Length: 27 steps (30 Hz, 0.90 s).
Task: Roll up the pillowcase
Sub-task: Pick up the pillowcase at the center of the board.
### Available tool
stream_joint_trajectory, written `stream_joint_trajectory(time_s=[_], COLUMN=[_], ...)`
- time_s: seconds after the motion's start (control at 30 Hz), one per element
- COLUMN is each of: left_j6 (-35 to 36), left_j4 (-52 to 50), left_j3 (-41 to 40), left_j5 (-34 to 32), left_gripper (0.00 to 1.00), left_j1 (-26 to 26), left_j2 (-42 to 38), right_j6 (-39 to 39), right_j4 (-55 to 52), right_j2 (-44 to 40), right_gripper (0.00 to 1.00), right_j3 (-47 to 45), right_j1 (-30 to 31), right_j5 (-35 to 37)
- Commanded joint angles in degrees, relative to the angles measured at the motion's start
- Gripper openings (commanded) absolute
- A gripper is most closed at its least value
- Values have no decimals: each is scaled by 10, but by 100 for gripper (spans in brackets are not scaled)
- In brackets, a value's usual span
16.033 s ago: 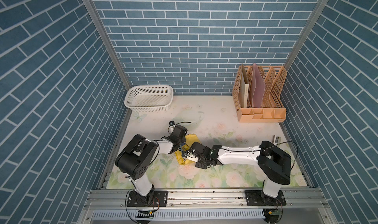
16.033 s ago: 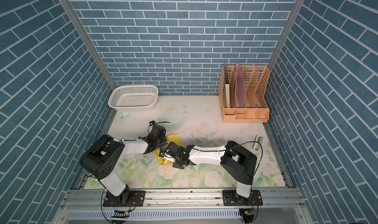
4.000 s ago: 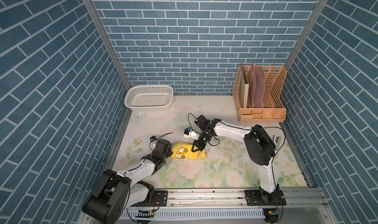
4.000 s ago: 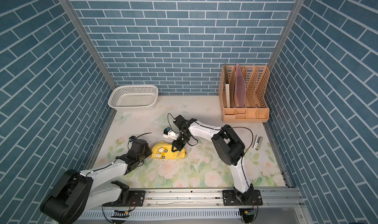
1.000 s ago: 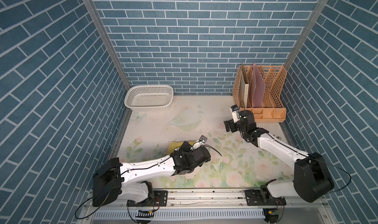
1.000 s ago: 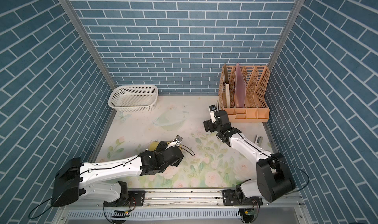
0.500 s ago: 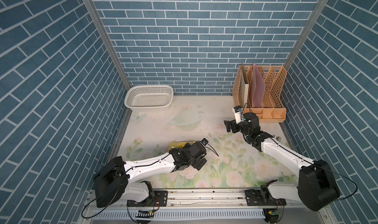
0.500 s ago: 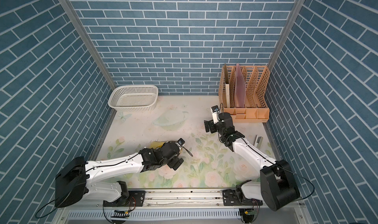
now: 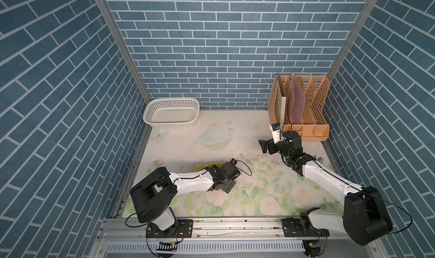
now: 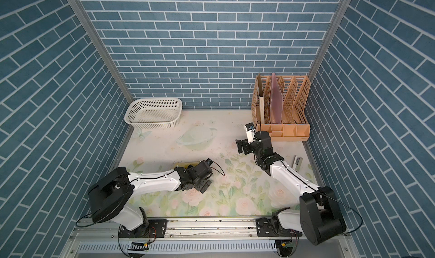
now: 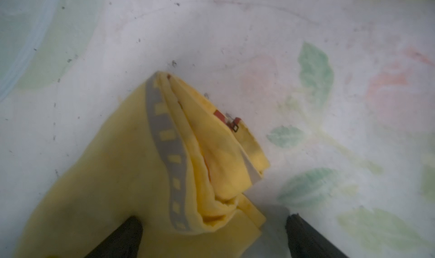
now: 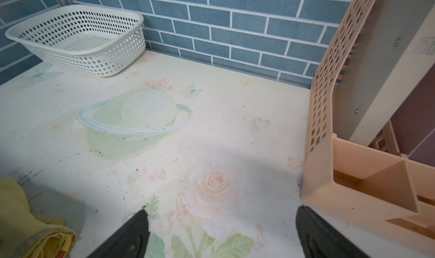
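Though mostly hidden beneath the left arm in both top views, peeks out as a narrow yellow strip: pillowcase [image 9: 204, 169] [image 10: 182, 166], lying on the table [image 9: 259, 193] toward its left front.

Seen close from the left wrist as thin, soft cloth gathered into a loose bundle of layered folds tapering to a blunt point. Carries a grey band of small yellow rectangles along one fold and a scrap of red print at an edge. Rests on the table's pale, smooth, scuffed covering, printed with faded roses and green leaves.

Left pincer [image 11: 211, 221]: spread wide and gripping nothing, with one dark fingertip over the yellow cloth and one over bare table. Cannot tell whether either touches.

Right pincer [image 9: 263, 146]: likewise gaping and empty, well apart from the pillowcase. Sits just beside a peach plastic file rack [image 9: 316, 129] with lattice dividers, box-shaped front compartments and flat sheets standing upright in its slots.

At the back left corner, a white plastic basket [image 9: 169, 123], perforated all over, with rounded corners and a rolled rim. Blue brick-pattern walls on three sides.
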Motion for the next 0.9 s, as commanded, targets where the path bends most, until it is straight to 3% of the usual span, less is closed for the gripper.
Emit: stream_joint_trajectory(time_s=[0.0,0.27,0.4,0.5,0.7,0.87], left_j6=[18,69,74,75,68,63], left_j4=[-22,-13,6,6,3,5], left_j3=[8,14,4,7,11,24], left_j5=[-63,-11,-8,-5,-41,-80], left_gripper=[100,100,93,76,14,0], left_j1=[24,100,112,125,140,154], left_j2=[36,52,61,78,85,81], right_j6=[2,1,2,3,3,4], right_j4=[23,31,34,36,35,35], right_j2=[-24,-40,-44,-45,-54,-57], right_gripper=[100,100,100,100,100,100], right_j3=[-13,-23,-24,-26,-28,-29], right_j1=[-6,-15,-17,-20,-26,-29], right_j5=[-32,-43,-44,-44,-39,-42])
